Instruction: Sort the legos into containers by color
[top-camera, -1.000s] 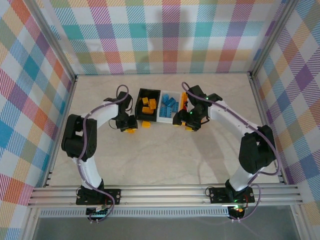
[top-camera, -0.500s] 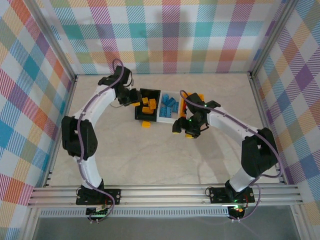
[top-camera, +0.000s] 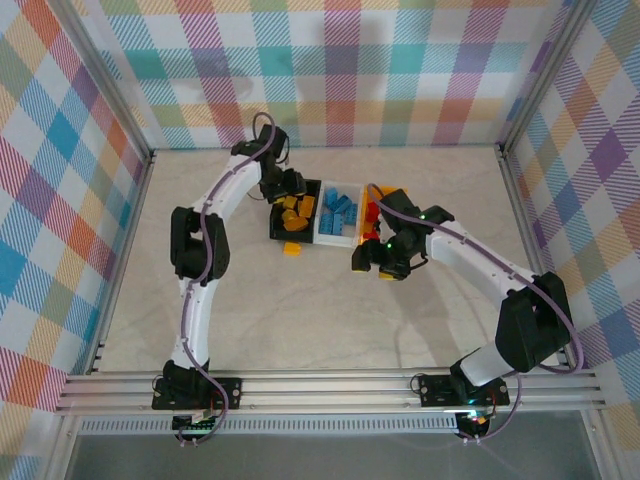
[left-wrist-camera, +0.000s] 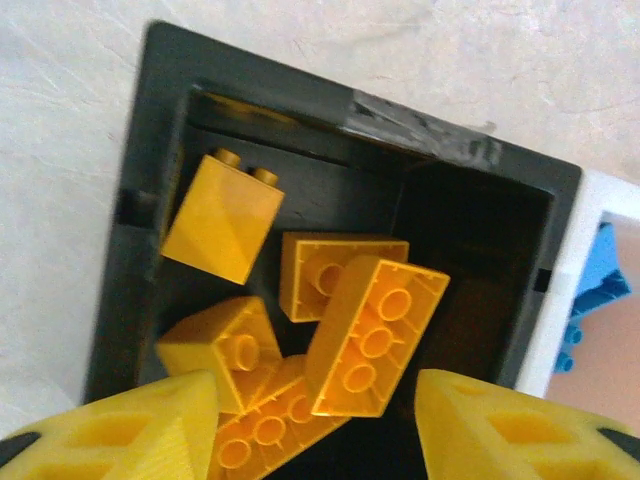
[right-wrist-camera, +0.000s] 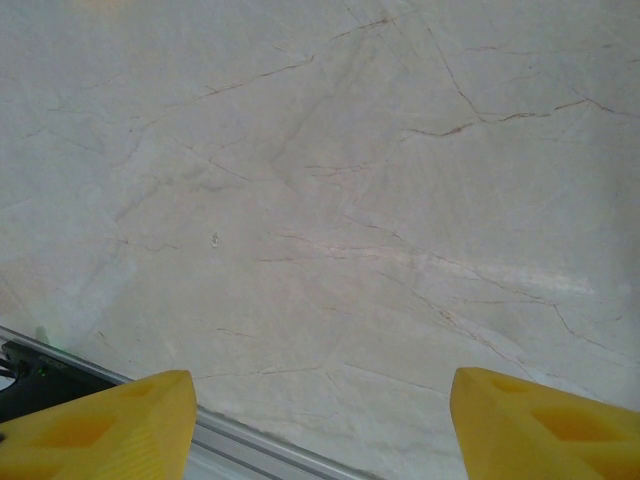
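Left claw (left-wrist-camera: 315, 440) hangs released over the black bin (left-wrist-camera: 135, 260), its two yellow fingers (left-wrist-camera: 110, 430) spread wide and touching nothing. Between them, lower down, a long yellow brick (left-wrist-camera: 375, 335) lies tilted on the heap of other yellow bricks (left-wrist-camera: 215, 225) inside the bin; it touches neither finger, so I judge the drop as good as made. The white bin (left-wrist-camera: 560, 300) touches the black one on its right side, with blue bricks (left-wrist-camera: 600, 270) in it.

From above, the orange bin (top-camera: 372, 190) closes the row on the right and holds red bricks (top-camera: 372, 212). One loose yellow brick (top-camera: 292, 248) lies on the bench (top-camera: 300, 320) just in front of the black bin. The right claw (right-wrist-camera: 320, 430) is also released and empty, over bare bench near the front of the orange bin.

To finish this step well, the left claw should rise straight up with its fingers kept apart, so that neither one snags the tilted brick or the bin's rim and drags the bin out of line. Once clear of the rim it can swing toward the loose brick in front. That brick sits close to the bin wall, so the fingers are best set to span it parallel to the wall, then come down squarely. The right arm is near and should hold off.
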